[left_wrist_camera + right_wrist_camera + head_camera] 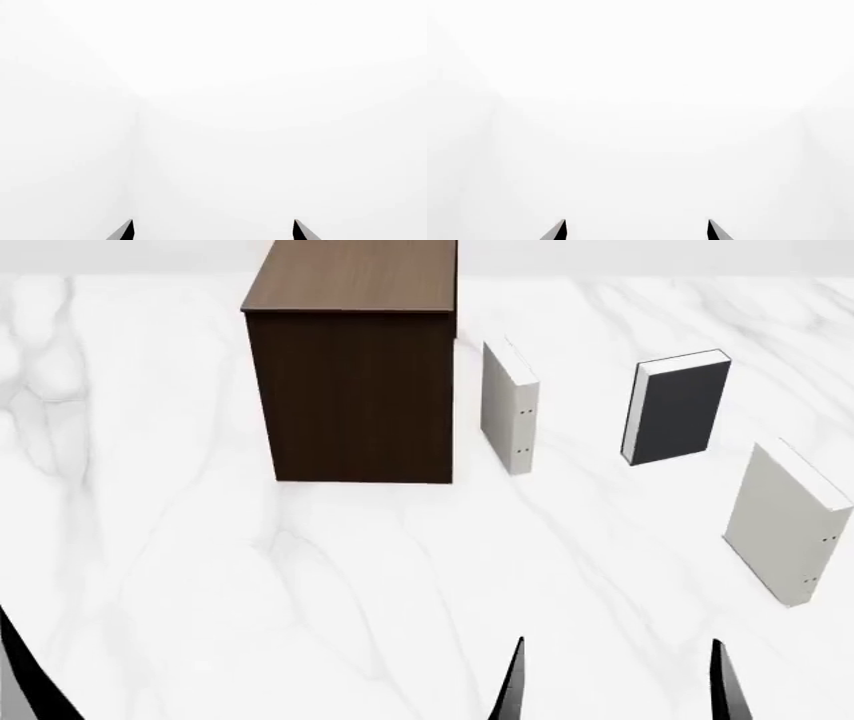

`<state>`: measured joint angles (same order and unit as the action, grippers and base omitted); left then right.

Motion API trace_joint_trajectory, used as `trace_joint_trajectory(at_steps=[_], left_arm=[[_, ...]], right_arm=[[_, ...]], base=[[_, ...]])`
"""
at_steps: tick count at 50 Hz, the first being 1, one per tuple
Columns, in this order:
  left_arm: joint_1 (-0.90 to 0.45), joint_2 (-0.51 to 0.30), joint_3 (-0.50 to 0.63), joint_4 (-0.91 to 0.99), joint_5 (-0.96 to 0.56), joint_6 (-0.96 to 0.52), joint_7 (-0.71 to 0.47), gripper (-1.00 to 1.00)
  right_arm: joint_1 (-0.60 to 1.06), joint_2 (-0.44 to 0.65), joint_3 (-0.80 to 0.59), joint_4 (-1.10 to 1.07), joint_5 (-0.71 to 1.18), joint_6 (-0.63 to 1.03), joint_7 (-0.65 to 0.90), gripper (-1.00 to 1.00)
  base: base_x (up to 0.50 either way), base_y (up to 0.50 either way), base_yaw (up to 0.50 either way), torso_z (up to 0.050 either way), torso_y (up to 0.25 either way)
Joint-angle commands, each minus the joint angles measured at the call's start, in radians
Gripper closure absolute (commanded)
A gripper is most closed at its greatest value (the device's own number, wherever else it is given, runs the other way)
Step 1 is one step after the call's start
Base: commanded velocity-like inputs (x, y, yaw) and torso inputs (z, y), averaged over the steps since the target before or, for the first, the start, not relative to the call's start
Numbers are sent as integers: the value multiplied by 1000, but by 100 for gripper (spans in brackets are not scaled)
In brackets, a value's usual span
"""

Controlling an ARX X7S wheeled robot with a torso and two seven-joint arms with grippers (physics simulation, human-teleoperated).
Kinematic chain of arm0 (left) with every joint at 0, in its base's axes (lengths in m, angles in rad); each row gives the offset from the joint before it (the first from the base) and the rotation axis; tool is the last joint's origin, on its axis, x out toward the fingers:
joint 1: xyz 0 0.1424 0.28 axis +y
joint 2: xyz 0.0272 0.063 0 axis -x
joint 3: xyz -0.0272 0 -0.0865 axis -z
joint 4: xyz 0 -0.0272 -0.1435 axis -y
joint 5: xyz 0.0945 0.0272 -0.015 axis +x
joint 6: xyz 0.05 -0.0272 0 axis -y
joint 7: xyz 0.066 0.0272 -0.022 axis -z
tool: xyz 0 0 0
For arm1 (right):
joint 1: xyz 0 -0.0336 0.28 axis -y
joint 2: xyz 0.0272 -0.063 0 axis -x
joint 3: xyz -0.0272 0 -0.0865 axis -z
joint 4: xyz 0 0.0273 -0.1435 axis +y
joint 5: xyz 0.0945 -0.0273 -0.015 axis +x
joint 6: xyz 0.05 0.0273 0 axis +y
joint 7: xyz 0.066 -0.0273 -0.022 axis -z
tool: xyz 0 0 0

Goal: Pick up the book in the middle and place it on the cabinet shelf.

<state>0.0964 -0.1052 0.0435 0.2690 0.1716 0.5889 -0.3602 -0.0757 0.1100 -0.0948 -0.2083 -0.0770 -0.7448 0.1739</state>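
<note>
White marble floor (400, 570) with faint grey veins fills most of what we see from the head camera, running up to a pale band along the top edge. At upper centre-left stands the cabinet shelf (358, 380), a boxy block of dark brown wood grain with a lighter brown flat top. Just to its right we find a pale off-white book (509, 408) upright, small dots on its spine. Further right, in the upper right of the frame, stands the book (678, 407): upright, charcoal cover, white page block showing along its top and left edge, apart from both neighbours. A second pale book (790, 523) stands at the right edge, lower down. Along the bottom edge we see the right gripper (617, 680) as two dark fingertips set well apart with nothing between them; at lower left only a single dark sliver of the left gripper (27, 680) shows. Our left wrist camera shows none of these things, only blank white and the left gripper's tips (132, 230) spread wide. Our right wrist camera is equally blank, its tips (560, 231) also spread and empty.
</note>
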Motion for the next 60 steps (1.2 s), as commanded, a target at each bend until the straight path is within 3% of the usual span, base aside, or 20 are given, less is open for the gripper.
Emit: trace_joint_trajectory(at_steps=[1, 60], left_arm=[[1, 3, -10, 7, 22, 30, -7, -100], [0, -57, 53, -10, 18, 11, -67, -100]], right_arm=[[-1, -2, 8, -12, -58, -51, -1, -100], [7, 49, -51, -1, -34, -12, 63, -100]], base=[[500, 0, 0, 0, 0], [482, 0, 0, 0, 0]])
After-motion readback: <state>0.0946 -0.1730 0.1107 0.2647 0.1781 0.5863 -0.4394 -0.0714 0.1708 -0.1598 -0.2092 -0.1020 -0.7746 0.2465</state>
